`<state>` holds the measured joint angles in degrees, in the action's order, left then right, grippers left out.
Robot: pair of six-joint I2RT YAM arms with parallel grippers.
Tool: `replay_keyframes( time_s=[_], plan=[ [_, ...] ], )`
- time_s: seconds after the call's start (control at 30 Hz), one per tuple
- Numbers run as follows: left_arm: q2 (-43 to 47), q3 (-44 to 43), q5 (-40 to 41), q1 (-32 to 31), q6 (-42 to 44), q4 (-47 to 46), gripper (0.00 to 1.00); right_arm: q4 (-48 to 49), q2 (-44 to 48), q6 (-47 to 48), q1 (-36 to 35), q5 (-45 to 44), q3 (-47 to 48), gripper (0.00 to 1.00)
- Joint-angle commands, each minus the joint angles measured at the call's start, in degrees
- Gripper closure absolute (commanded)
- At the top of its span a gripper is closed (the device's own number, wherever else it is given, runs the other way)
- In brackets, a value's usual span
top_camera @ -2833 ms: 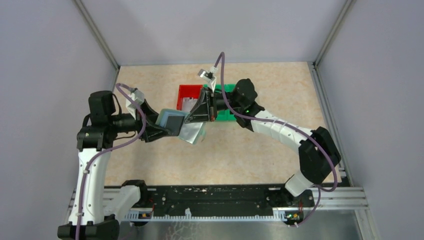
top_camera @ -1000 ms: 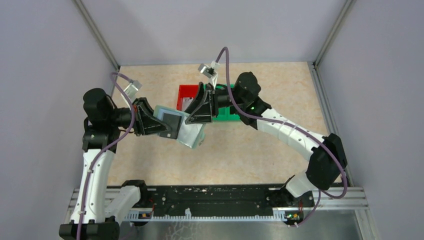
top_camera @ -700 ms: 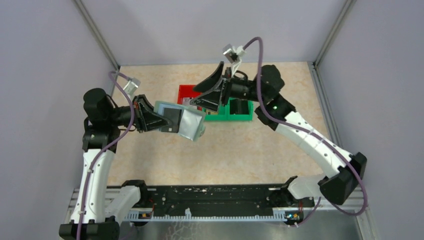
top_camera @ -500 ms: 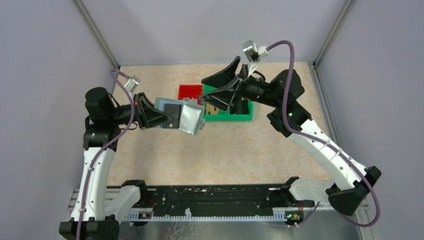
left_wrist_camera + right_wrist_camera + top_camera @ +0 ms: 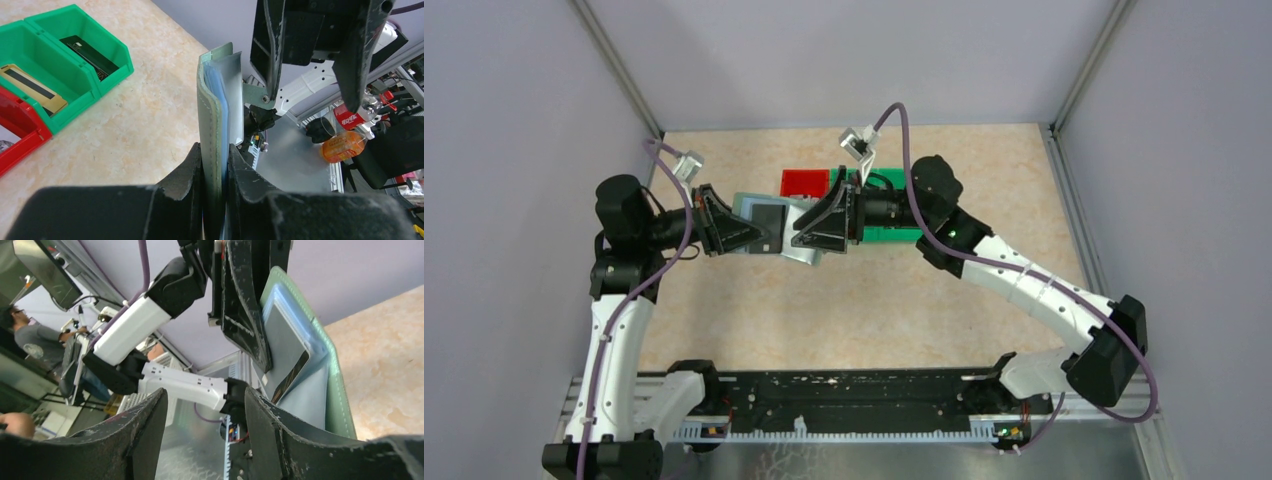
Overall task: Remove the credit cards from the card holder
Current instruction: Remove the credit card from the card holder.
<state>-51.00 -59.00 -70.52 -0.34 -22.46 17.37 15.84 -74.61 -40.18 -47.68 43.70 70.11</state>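
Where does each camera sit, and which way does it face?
Top external: above, behind the robot, looking down; left arm and right arm meet at the card holder.
Left wrist: along the left gripper, clamped on the holder edge-on, towards the right gripper.
Right wrist: through its open fingers at the holder's inside.
Shared: the holder.

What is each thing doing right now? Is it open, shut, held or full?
card holder: open, held up off the table.
dark card: in the holder's pocket.
left gripper: shut on the card holder.
right gripper: open, holding nothing.
green bins: tan card in one, black card in the other.
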Motion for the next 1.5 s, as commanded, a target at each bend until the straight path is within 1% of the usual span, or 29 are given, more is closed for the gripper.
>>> replay_keyframes(
  time_s=[0.0,0.13,0.3,0.4,0.47,0.6,0.9,0.97,1.13,1.27,1.33,1.47],
  plan=[
    [0.5,-2.0,-0.8,0.0,-1.3,-0.8,1.00,3.9,0.2,-1.9,-0.5,3.7,0.0,0.44],
    [0.8,-1.6,-1.4,-0.1,-3.2,-2.4,1.00,1.5,-1.6,-1.0,-0.5,4.2,0.4,0.46],
    [1.2,-1.8,-2.6,0.0,-5.5,-4.6,1.00,-0.3,-3.7,0.3,-0.6,2.3,0.6,0.47],
    [1.6,-2.0,-3.2,0.0,-6.9,-5.8,1.00,-2.9,-5.1,2.3,-1.1,0.0,1.6,0.48],
    [1.7,-1.9,-3.7,0.0,-7.5,-6.4,1.00,-2.7,-5.7,2.7,-1.3,-0.4,1.6,0.50],
    [1.7,-1.7,-4.4,-0.1,-9.3,-7.9,1.00,0.9,-6.8,0.8,-1.4,0.8,1.2,0.53],
    [1.7,-1.0,-5.7,0.0,-13.4,-11.2,1.00,16.1,-8.7,-8.8,-1.4,5.7,-0.9,0.60],
    [1.7,-1.0,-5.8,0.0,-13.6,-11.4,1.00,20.2,-9.6,-11.7,-1.4,6.2,-1.3,0.63],
    [1.7,-1.4,-6.4,0.0,-13.8,-11.3,1.00,25.7,-11.3,-15.6,-1.4,6.2,-1.6,0.70],
    [1.8,-1.0,-6.5,0.0,-14.3,-11.3,0.97,32.7,-13.7,-21.2,-1.4,5.2,-2.3,0.76],
    [1.7,-0.9,-6.2,0.0,-14.7,-11.2,0.95,32.7,-14.7,-22.2,-1.4,3.3,-2.4,0.84],
    [1.1,-0.9,-4.8,0.0,-14.6,-9.9,0.93,29.1,-15.5,-21.4,-1.4,-1.4,-2.8,1.00]
  ],
)
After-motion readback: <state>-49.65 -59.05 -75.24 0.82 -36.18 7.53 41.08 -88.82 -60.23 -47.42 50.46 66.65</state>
